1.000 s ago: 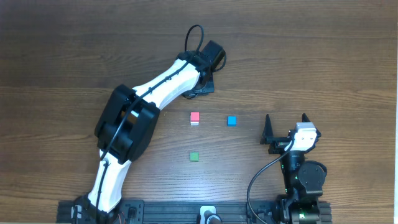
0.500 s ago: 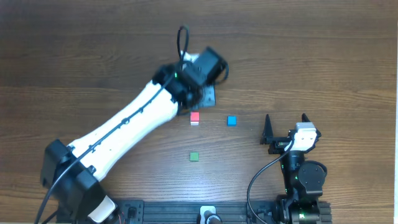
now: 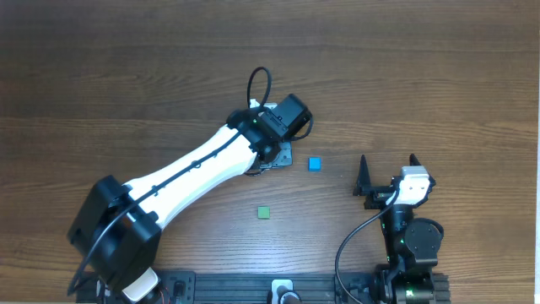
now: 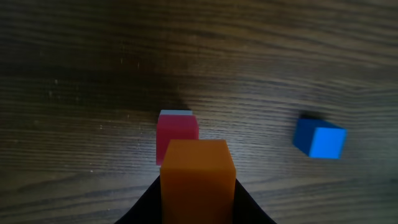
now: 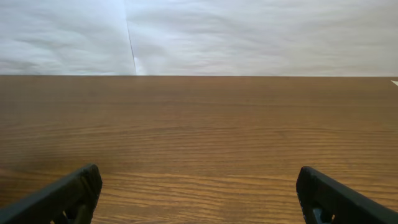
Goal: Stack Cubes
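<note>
My left gripper is shut on an orange cube and holds it well above the table. Right beyond the orange cube stands a red cube on top of a white one, whose edge barely shows. A blue cube lies apart from them, to the right in the top view. A green cube sits nearer the arm bases. In the top view my left gripper covers the red cube. My right gripper rests open at the right, holding nothing.
The dark wooden table stretches wide on all sides. A pale wall stands beyond the table's far edge in the right wrist view. The right arm's base and cable sit at the bottom right.
The left arm swung back from the far side and rose toward the red cube, which it now covers in the top view. The right arm stayed still.
</note>
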### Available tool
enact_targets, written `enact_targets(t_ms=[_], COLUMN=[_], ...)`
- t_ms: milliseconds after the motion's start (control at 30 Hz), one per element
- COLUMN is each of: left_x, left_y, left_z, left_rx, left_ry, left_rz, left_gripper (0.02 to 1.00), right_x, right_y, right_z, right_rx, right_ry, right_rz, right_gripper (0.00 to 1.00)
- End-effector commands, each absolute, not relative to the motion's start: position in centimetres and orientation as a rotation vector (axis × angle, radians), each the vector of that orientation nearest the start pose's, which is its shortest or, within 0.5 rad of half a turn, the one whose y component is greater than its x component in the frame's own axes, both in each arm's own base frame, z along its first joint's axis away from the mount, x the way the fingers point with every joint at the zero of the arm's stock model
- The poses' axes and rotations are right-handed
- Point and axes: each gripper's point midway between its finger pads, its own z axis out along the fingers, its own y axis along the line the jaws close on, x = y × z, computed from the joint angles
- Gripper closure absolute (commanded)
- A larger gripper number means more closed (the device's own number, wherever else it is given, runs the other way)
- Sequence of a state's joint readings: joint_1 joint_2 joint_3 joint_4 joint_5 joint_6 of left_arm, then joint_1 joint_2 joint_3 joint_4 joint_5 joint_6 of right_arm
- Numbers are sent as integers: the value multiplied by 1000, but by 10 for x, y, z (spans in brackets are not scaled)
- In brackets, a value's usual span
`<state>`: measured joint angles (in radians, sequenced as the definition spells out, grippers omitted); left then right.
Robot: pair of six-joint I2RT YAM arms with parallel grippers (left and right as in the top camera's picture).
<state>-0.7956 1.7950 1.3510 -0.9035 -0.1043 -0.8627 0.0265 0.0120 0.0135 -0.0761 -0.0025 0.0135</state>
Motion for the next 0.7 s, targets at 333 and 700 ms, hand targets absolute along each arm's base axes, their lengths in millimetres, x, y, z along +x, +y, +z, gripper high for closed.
enact_targets(t_ms=[333,700], left_x=[276,277], left_y=[-254,-249], left_z=[60,54], left_rx=[-170,-150], left_ry=[2960,2974], left_rz=[-82,-49], left_gripper=[978,978], right_x=[246,246], right_y=[7,7], right_z=[157,157], right_rx=[-23,-23], right_ry=[1645,1645], right_rz=[32,32], right_gripper=[9,7])
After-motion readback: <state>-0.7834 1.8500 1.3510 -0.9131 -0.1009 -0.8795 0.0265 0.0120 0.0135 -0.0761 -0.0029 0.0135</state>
